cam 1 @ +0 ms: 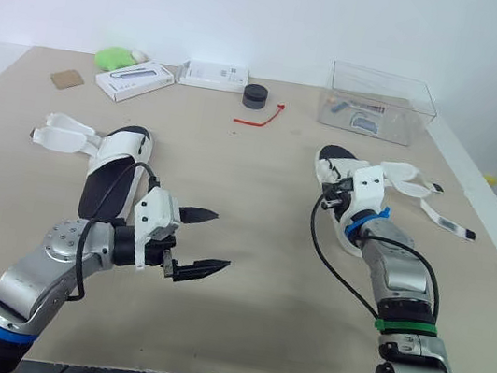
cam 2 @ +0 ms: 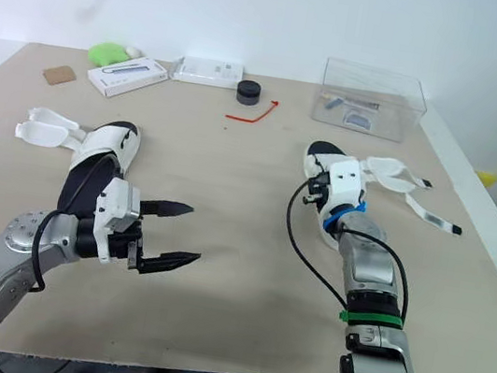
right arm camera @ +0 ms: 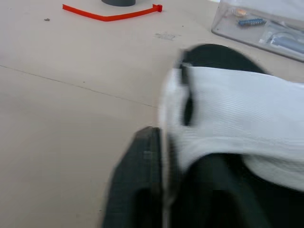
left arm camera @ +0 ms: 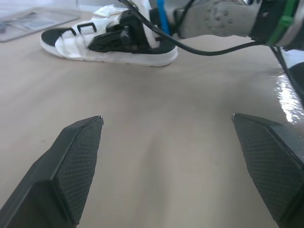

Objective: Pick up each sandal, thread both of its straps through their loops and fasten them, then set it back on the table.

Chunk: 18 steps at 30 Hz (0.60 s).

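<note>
Two black-soled sandals with white fabric straps lie on the beige desk (cam 1: 259, 179). The left sandal (cam 1: 113, 175) rests at 9 o'clock, the right sandal (cam 1: 333, 159) at 3 o'clock, both with straps unfastened. The left claw (cam 1: 221, 239) hovers released at 7 o'clock. The right claw (cam 1: 336, 196) sits against the right sandal; I cannot tell whether it is grasping

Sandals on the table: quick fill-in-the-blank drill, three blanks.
1. The left gripper hovers over the table, its fingers ___.
2. The clear box stands behind the sandal on the robot's ___.
3. The strip beside the black puck is ___.
Missing: open; right; red.
</note>
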Tool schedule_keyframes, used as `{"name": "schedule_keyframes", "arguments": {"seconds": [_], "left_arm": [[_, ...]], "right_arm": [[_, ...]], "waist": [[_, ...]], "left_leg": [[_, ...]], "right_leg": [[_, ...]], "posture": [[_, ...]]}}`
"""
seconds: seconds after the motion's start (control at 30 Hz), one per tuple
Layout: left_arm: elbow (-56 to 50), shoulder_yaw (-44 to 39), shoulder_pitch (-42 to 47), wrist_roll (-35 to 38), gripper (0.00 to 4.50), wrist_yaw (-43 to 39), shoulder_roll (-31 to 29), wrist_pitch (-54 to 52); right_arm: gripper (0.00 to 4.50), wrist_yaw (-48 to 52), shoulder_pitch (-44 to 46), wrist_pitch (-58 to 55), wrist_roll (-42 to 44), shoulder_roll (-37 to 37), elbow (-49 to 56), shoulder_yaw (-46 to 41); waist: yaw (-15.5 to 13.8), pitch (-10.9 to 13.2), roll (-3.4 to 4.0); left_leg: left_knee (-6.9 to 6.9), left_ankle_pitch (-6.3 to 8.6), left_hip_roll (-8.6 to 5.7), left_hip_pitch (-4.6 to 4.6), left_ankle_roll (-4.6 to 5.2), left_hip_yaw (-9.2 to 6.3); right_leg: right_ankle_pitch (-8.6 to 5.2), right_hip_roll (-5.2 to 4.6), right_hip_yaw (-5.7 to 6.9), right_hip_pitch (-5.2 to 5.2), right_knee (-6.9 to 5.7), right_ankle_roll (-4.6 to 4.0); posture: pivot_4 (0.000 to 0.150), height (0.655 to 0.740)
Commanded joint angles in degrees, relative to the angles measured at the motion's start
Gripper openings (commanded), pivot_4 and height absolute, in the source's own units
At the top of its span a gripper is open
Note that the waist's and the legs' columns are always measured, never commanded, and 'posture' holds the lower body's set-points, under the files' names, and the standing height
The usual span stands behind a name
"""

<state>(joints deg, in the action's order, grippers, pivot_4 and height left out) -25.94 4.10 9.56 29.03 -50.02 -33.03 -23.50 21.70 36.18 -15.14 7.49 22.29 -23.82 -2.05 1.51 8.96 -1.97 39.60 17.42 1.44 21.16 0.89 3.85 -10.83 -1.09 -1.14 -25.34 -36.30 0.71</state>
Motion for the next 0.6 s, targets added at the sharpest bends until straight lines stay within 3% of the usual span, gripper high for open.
{"name": "schedule_keyframes", "arguments": {"seconds": [0.03, 0.2, 0.4, 0.6], "left_arm": [[-0.83, -1.91, 0.75, -0.21, 4.5, 0.77, -0.3, 1.08], [0.04, -4.58, 0.43, 1.13, 4.5, -1.9, -3.5, 0.95], [0.76, -7.7, -0.53, 2.54, 4.5, -6.14, -7.56, 1.1], [0.29, -8.04, -0.69, 2.39, 4.5, -7.01, -7.4, 2.31]], "right_arm": [[0.11, 5.72, 0.9, 3.65, 0.2, 0.95, 1.37, 1.34], [0.11, 23.23, -2.14, 1.79, 5.06, 6.13, 11.86, 4.4], [0.11, 49.07, -9.71, -3.3, 14.25, 19.57, 32.37, 10.05], [0.11, 57.13, -10.66, -1.2, 15.0, 22.68, 36.88, 13.47]], "waist": [[0.0, 0.0, 0.0], [-0.15, 0.05, 0.08], [-0.36, 0.19, 0.29], [-0.34, 0.21, 0.25]], "left_leg": [[0.0, 0.0, 0.01, 0.0, 0.0, 0.0], [-0.03, 0.0, 0.08, 0.04, 0.0, -0.08], [-0.08, 0.1, 0.06, 0.18, 0.15, -0.15], [0.0, 0.12, 0.05, 0.12, 0.16, -0.08]], "right_leg": [[0.0, 0.01, 0.0, 0.0, 0.0, 0.0], [-0.02, 0.06, 0.02, -0.03, 0.0, -0.05], [-0.06, -0.01, 0.15, -0.11, 0.1, -0.02], [-0.06, 0.01, 0.21, -0.04, 0.16, 0.02]], "posture": [[0.15, 0.74], [0.15, 0.74], [0.15, 0.74], [0.15, 0.74]]}}
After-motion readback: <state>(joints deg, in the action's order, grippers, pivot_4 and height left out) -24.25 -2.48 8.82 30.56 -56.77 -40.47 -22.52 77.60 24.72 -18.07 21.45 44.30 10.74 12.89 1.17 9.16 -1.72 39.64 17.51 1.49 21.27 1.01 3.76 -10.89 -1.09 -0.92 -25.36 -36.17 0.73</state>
